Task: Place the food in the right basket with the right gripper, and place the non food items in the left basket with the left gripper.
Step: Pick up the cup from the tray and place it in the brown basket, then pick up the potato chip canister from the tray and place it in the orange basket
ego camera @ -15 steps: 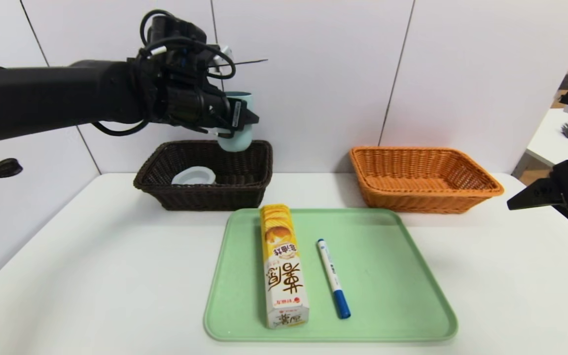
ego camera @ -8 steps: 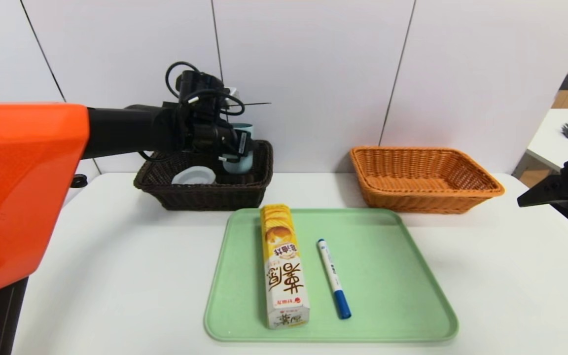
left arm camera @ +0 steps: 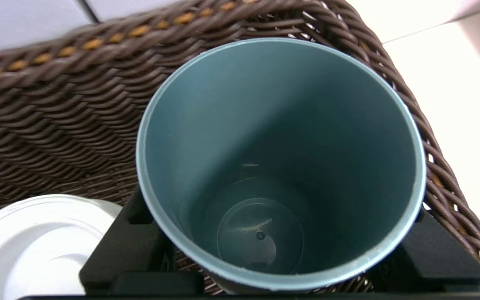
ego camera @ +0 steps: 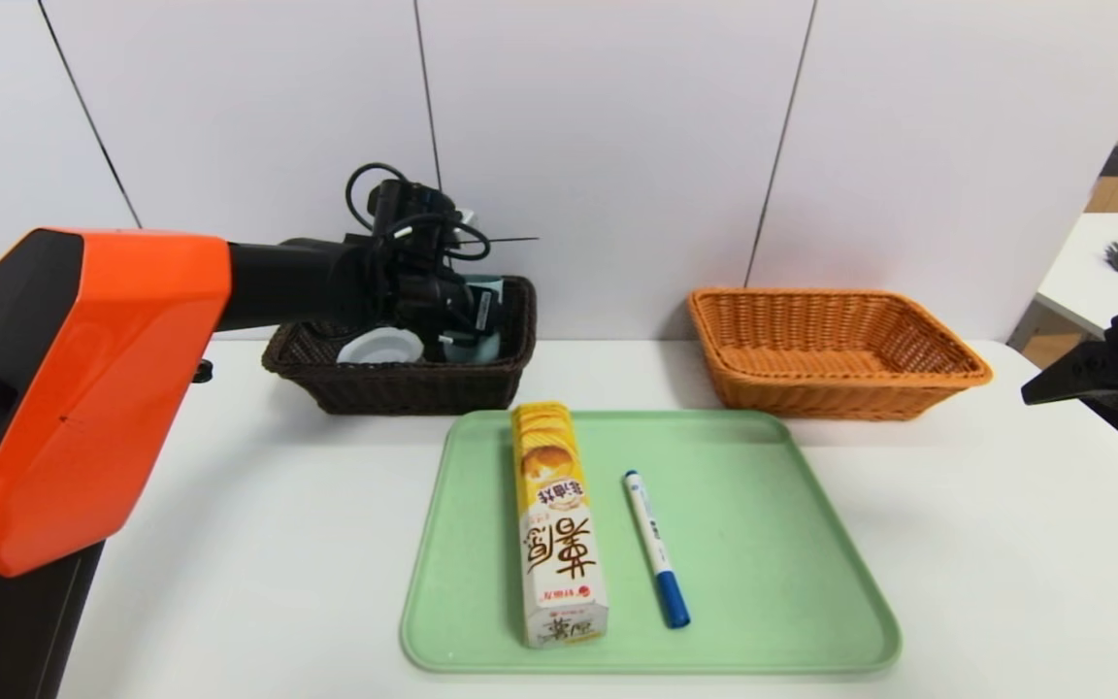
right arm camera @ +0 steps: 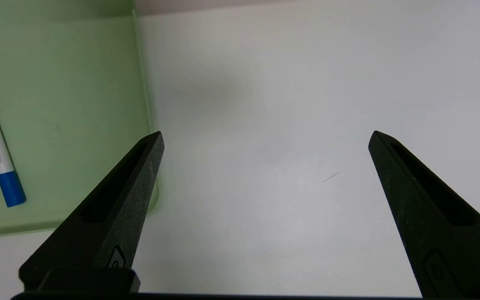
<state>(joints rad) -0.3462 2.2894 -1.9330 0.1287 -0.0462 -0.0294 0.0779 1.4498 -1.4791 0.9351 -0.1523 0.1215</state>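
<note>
White table, pale panelled wall behind. Head view: left gripper reaches into dark brown basket, blue cup mostly hidden behind it, white bowl beside. Left wrist view alone shows cup upright, mouth open, fingers on both sides, letting go of it inside basket corner. Right gripper parked over bare table beside green tray, fingers spread wide, nothing held. Chip carton and marker lie on tray; orange basket behind.

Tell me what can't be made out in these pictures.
- Dusty-blue plastic cup: base contact with the dark brown wicker basket hidden, both views.
- Left gripper: fingertips hidden behind the cup, wrist view.
- White round plastic piece: partly behind the arm.
- Right gripper: cut off, head view.
</note>
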